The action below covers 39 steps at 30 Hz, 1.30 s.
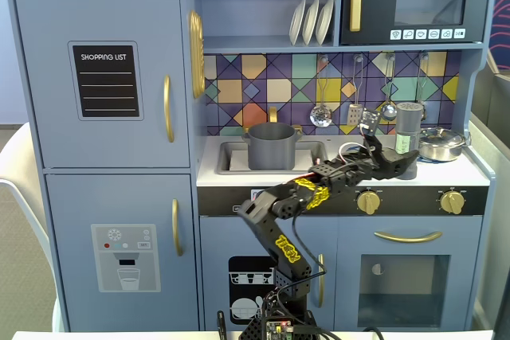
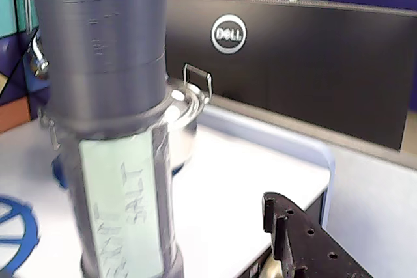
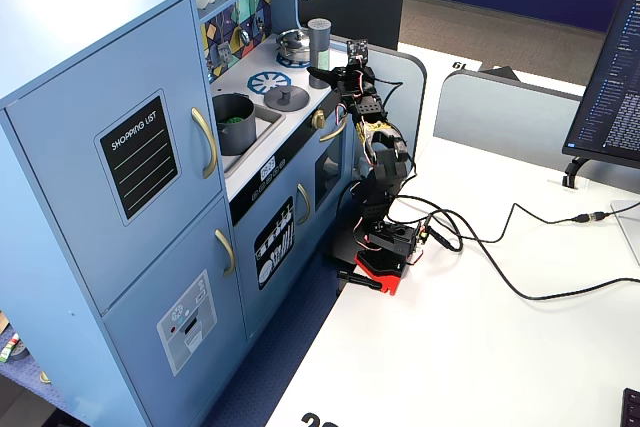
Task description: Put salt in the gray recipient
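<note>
The salt is a tall dark-gray shaker with a lighter cap, standing upright on the right side of the toy stove top. In the wrist view the salt fills the left side and its pale green label reads SALT. My gripper is at the shaker's lower part and is open. One black finger shows at the lower right, with bare white counter between it and the shaker; the other finger is out of that view. The gray recipient, a matte pot, sits in the sink to the left, also seen as the recipient.
A shiny steel pan stands just right of the shaker and behind it in the wrist view. A flat gray lid with a knob lies on the stove between shaker and pot. Utensils hang on the tiled back wall.
</note>
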Each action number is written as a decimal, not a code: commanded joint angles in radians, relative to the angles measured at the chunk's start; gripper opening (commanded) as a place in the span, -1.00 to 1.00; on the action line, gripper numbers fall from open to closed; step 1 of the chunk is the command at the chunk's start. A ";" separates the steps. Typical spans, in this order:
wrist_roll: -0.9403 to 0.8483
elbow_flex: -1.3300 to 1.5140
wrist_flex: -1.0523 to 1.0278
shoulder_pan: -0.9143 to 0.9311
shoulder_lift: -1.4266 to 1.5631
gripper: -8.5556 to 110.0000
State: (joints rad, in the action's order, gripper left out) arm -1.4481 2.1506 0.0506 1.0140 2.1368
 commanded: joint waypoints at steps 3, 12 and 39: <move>-0.005 -0.141 0.109 -0.029 -0.123 0.22; -0.021 -0.351 0.133 -0.077 -0.330 0.12; -0.017 -0.581 0.044 -0.140 -0.359 -0.85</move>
State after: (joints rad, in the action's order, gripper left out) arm -1.5570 1.6291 0.1411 0.8928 1.6230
